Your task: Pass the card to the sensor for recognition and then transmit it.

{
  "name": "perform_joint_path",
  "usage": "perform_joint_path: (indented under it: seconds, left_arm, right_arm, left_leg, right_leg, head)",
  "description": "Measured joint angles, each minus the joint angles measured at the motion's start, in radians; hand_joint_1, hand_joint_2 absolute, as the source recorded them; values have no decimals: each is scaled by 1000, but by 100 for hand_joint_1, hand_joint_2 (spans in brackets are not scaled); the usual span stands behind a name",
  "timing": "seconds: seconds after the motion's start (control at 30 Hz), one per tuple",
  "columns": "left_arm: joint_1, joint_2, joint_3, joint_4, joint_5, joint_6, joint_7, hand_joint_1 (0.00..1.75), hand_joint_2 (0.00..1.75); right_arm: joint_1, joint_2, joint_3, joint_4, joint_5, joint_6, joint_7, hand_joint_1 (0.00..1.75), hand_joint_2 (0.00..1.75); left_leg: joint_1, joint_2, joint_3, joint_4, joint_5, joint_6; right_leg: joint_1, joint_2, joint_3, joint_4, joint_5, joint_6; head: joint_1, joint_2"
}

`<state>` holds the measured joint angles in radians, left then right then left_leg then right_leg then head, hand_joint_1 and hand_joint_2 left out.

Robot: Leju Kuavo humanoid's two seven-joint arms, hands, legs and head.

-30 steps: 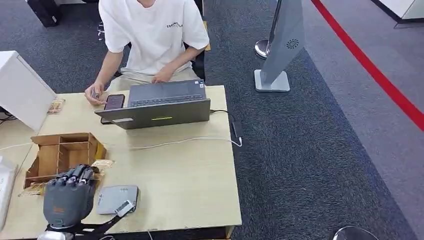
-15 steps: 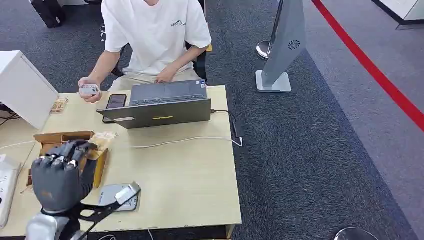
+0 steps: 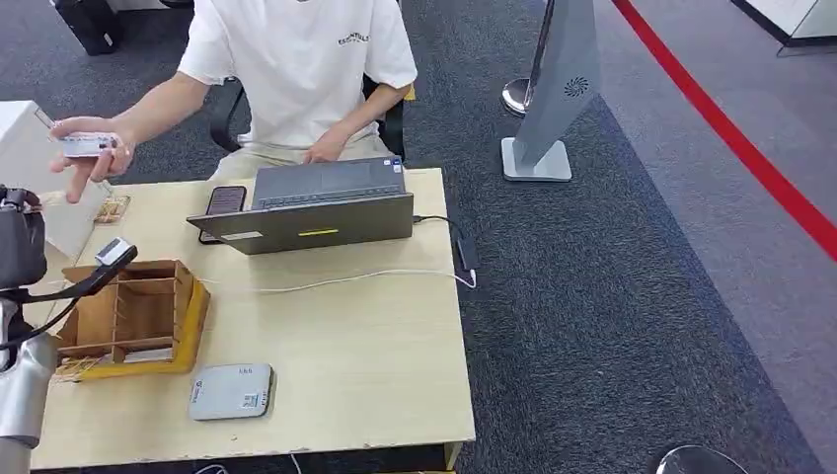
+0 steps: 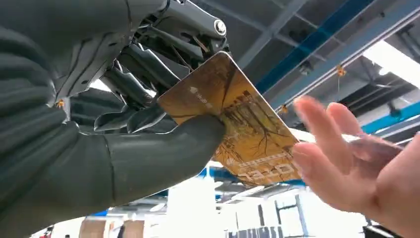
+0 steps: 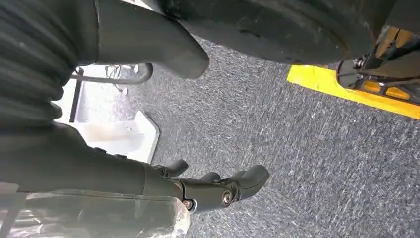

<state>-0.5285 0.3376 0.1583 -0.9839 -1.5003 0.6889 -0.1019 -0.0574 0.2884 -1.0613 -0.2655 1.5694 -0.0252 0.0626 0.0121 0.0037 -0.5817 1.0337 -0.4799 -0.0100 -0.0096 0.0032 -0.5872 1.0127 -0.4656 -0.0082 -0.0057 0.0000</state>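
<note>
In the left wrist view my left hand [image 4: 124, 124] pinches a gold card [image 4: 237, 124] between thumb and fingers. A person's open hand [image 4: 356, 168] hovers at the card's far edge; I cannot tell whether it touches. In the head view my left hand [image 3: 20, 247] is raised at the far left edge, just below the person's outstretched hand [image 3: 84, 148], which holds a small pale object. The grey flat sensor [image 3: 232, 392] lies on the table near the front edge. My right hand [image 5: 218, 191] hangs over carpet, fingers apart, holding nothing.
A wooden compartment box [image 3: 138, 316] stands on the table [image 3: 375, 346] beside my left arm. A laptop [image 3: 316, 212], a phone [image 3: 225, 200] and a white cable [image 3: 365, 279] lie toward the seated person. A white box [image 3: 39, 178] sits at the far left.
My left hand has risen from above the sensor and the wooden box, up and to the left. The person's arm has swung out left to meet it.
</note>
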Motion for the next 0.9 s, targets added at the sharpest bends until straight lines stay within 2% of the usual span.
perform_joint_path:
  seconds: [0.33, 0.63, 0.83, 0.87, 0.9]
  left_arm:
    - [-14, 0, 10, 60, -1, 1, 0, 175, 175]
    - [-17, 0, 11, 73, -1, 1, 0, 175, 175]
    - [-17, -16, 12, 73, -8, 1, 0, 175, 175]
    - [-17, -18, 13, 73, -6, 1, 0, 0, 175]
    - [-16, -21, 15, 73, 1, 1, -2, 0, 175]
  right_arm:
    - [-4, -4, 0, 14, 0, 0, 0, 0, 175]
    - [-5, -6, 0, 17, 0, 0, 0, 0, 175]
    - [-5, -7, 0, 19, -2, -1, 23, 0, 175]
    - [-6, -7, 0, 19, -2, -1, 24, 0, 175]
    - [-5, -7, 0, 19, -2, -1, 22, 0, 175]
  left_leg:
    - [0, 0, 0, 0, 0, 0]
    - [0, 0, -1, 0, 0, 0]
    - [0, 0, -2, 0, 0, 0]
    - [0, 0, -2, 0, 0, 0]
    - [0, 0, -2, 0, 0, 0]
  right_leg:
    - [0, 0, 0, 0, 0, 0]
    - [0, 0, -2, 0, 0, 0]
    - [0, 0, -2, 0, 0, 0]
    - [0, 0, -2, 0, 0, 0]
    - [0, 0, -2, 0, 0, 0]
  head:
    - [0, 0]
    - [0, 0]
    - [0, 0]
    - [0, 0]
    - [0, 0]
